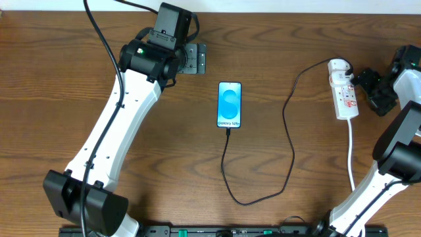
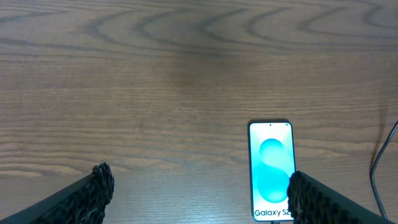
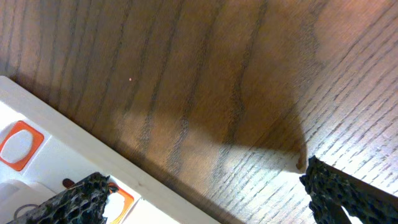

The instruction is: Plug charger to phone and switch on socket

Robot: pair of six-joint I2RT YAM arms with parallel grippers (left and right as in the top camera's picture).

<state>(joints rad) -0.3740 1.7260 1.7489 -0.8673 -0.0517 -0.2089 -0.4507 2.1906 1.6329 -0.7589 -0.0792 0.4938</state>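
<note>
Your left gripper [image 2: 200,180] hangs over the bare table [image 1: 296,26], just left of and beyond the phone's far end. Its 2 fingers [image 2: 99,186] are spread wide and hold nothing. Parked there, it looks to be clear of the work rather than lined up for a grasp.

The phone [image 1: 229,105] lies flat near the table's middle, screen up and lit, with its "Galaxy S25+" end towards you. The charger [image 1: 289,131] meets that near short end, so the plugging step looks done. You can't confirm from overhead that the tip is fully seated. From the phone the cable loops towards the near edge, swings right, and climbs to the rounded white plug at the socket's far end.

The socket [image 1: 346,92] lies lengthwise at the right, its white cord trailing towards you. Your right gripper [image 3: 205,177] sits touching or just beside its right edge, fingers well apart and gripping nothing. 1 finger [image 3: 87,198] hovers over the strip next to an orange-red switch [image 3: 18,144]. That placement suits pressing the switch, which appears to be the 1 step left. You can't tell from these views whether the switch is on.
</note>
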